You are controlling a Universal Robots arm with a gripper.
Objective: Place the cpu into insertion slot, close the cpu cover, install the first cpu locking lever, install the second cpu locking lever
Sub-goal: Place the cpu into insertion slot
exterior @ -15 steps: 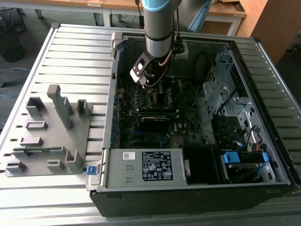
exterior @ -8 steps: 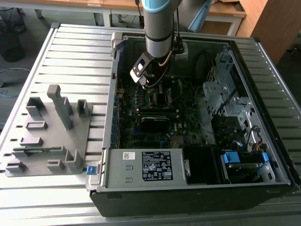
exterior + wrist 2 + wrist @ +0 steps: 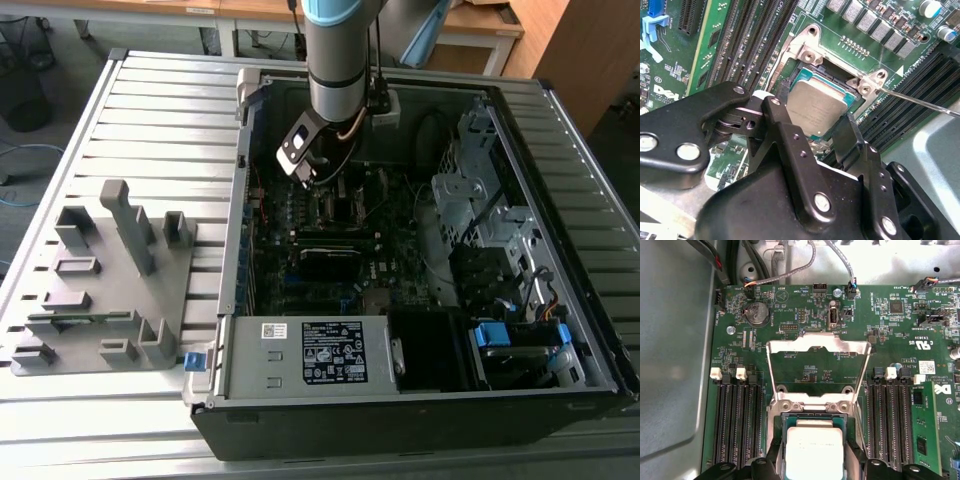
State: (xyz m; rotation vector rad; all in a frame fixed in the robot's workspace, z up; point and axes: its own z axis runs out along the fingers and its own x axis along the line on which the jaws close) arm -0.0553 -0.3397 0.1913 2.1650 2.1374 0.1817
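Slatted counter (image 3: pixel 150 110) carries the open case (image 3: pixel 420 410). My hand (image 3: pixel 816 114) grips the cpu (image 3: pixel 815 450) by two edges over the insertion slot (image 3: pixel 807 75), cpu cover (image 3: pixel 816 342) raised. I'd keep it level, corners matched, never pressing.

Computer case (image 3: pixel 232 262): lying open on the slatted table (image 3: pixel 165 110).
Grey fixture (image 3: pixel 112 292): standing at the exterior view's left.
Power supply (image 3: pixel 312 353): sitting at the case's near edge.
Coin battery (image 3: pixel 755 313): sitting on the green board (image 3: pixel 890 342).
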